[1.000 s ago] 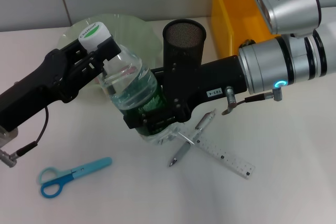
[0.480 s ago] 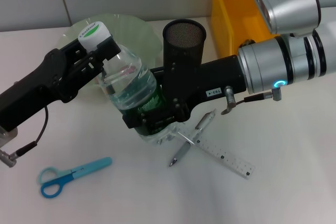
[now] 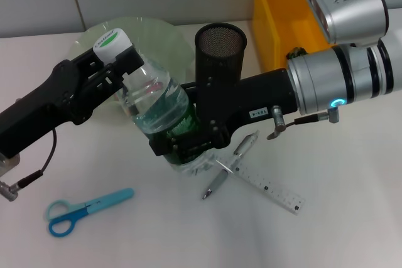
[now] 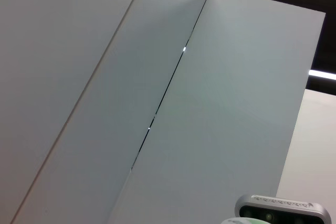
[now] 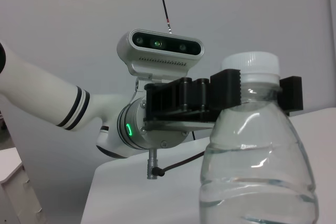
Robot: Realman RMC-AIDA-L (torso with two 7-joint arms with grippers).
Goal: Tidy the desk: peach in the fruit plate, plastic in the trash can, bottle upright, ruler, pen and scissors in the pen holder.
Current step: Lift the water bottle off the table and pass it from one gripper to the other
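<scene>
Bottle [image 3: 157, 108] mid-desk, tilted, pinched at the neck by the left gripper [image 3: 116, 67] and clamped low by the right gripper [image 3: 185, 145]. From 4 to 8 o'clock, one pen [image 3: 229, 164], one ruler [image 3: 267, 186], one scissors [image 3: 85, 210]. Pen holder [image 3: 220, 61] at 1 o'clock, contents hidden. Yellow bin [image 3: 276, 23] behind.

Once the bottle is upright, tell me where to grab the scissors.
Take the scissors by the light-blue closed blades, at mid-length, coming straight down with the left hand. They lie flat on bare desk, loops toward the near-left, with nothing close beside them.
</scene>
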